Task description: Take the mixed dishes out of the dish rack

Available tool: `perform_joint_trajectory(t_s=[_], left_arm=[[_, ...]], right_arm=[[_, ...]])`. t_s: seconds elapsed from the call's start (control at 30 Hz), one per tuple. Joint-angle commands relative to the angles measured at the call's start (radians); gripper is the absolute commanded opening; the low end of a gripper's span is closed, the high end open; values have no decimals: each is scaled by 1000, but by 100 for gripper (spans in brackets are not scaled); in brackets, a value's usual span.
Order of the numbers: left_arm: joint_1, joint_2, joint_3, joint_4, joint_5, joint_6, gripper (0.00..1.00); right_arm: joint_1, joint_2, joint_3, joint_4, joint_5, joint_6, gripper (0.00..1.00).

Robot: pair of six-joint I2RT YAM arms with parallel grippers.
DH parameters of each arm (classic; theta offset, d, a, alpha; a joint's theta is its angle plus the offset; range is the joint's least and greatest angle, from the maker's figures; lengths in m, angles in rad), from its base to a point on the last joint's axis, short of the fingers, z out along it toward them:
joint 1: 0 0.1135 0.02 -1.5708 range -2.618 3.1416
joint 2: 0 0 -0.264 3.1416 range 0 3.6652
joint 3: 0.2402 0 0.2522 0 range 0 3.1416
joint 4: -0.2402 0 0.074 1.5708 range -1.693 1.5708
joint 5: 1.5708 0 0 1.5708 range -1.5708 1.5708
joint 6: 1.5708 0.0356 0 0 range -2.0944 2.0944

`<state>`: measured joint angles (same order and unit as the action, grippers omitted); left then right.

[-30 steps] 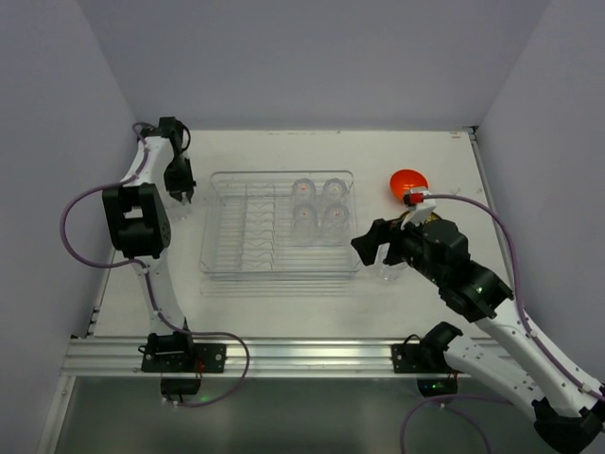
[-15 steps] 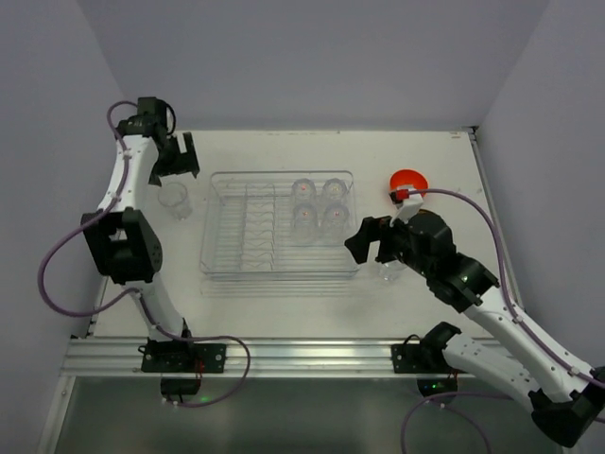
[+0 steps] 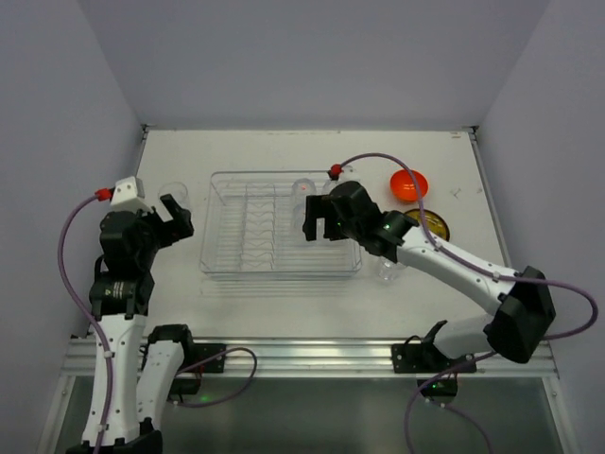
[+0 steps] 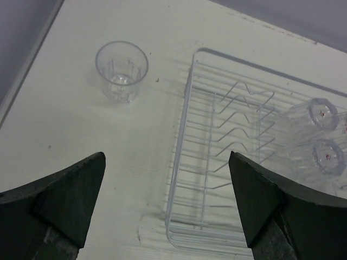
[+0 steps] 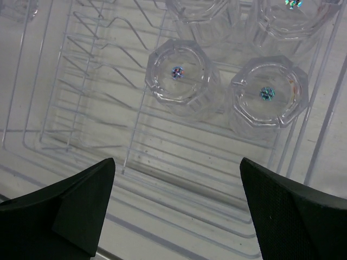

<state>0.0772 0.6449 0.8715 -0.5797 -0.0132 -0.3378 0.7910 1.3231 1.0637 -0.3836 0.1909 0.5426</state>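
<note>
The dish rack [image 3: 246, 270] is a clear ribbed tray at the table's middle. Several clear glass cups stand upside down in its right part, two of them [image 5: 179, 76] [image 5: 268, 95] right below my right gripper [image 5: 178, 173], which hovers open over them [image 3: 319, 223]. One glass cup [image 3: 173, 194] stands upright on the table left of the rack [image 4: 184, 119]. My left gripper [image 3: 175, 216] is open near it, and the left wrist view shows that cup [image 4: 121, 70] ahead of the gripper [image 4: 165, 179]. Nothing is held.
An orange bowl [image 3: 408, 184] and an olive plate with a yellow pattern [image 3: 433, 223] lie right of the rack. Another glass cup [image 3: 388, 273] stands near the rack's front right corner, partly under my right arm. Walls close in left, right and behind.
My left gripper opened, let go of the cup left of the rack and pulled back toward the near edge. My right arm swung left, from beside the rack to above its cups.
</note>
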Motion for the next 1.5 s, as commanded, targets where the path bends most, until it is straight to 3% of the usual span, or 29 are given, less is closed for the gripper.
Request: perform_joint_trajectory(t_s=[0.0,0.17,0.4,0.5,0.57,1.1,1.33,1.37,1.47], left_arm=[[-10,-57,-100,81,44,-30,100],[-25,-217,-170,115,13,-43,100],[-67,-209,-190,121,-2,-55,100],[-89,-237,-198,126,-5,-58,100],[-108,-249,-203,130,-11,-60,100],[-137,-258,-204,133,-7,-58,100],[-139,-254,-206,135,1,-56,100],[-139,-252,-204,136,-1,-56,100],[-139,-255,-204,135,-2,-58,100]], right_arm=[[39,128,162,-49,189,78,99],[59,344,387,-221,283,66,99],[57,491,518,-279,275,-13,99],[57,551,585,-305,231,-32,90],[59,574,626,-330,238,-30,90],[31,700,677,-342,226,-21,89],[31,722,644,-288,211,-24,76],[33,725,644,-288,208,-26,66],[34,714,644,-285,209,-24,50]])
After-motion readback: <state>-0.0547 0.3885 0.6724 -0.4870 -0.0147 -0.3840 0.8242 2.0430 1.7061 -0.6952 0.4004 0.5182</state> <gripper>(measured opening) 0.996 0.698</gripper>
